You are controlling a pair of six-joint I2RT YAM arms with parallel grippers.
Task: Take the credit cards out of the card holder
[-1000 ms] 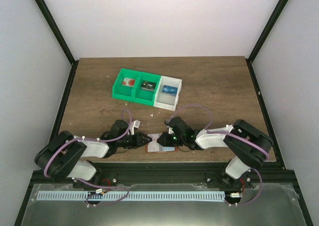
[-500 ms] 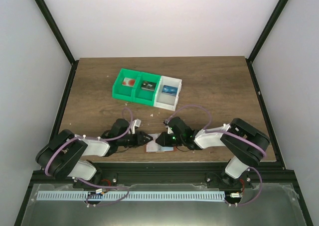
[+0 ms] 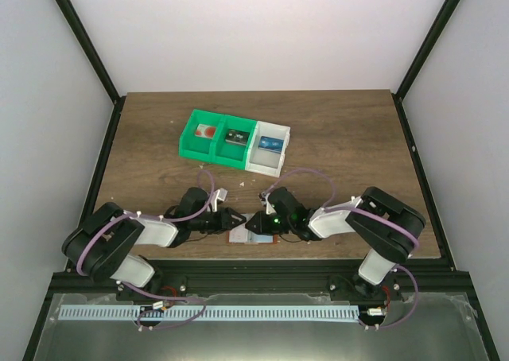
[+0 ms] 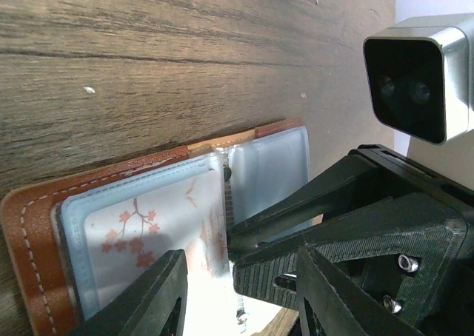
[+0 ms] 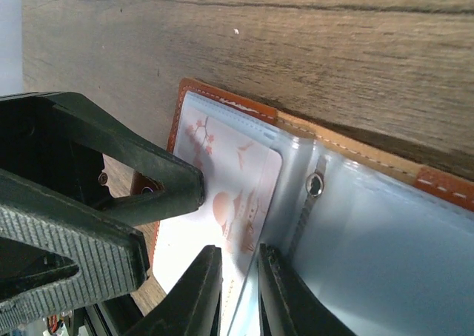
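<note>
Looking from the top camera, you only get the table [image 3: 342, 130], the green-and-white bin [image 3: 233, 141] well behind the card holder [image 3: 266, 238], and both arms nose to nose over it. The wrist cams fill in the rest. The holder lies open and flat. Your left gripper [image 4: 241, 256] has its fingers apart just above the pale pink card [image 4: 141, 240], which sits in one of the holder's clear sleeves. Your right gripper [image 5: 238, 253] is nearly closed at that card's edge, and I can't tell if it's pinching anything.
</note>
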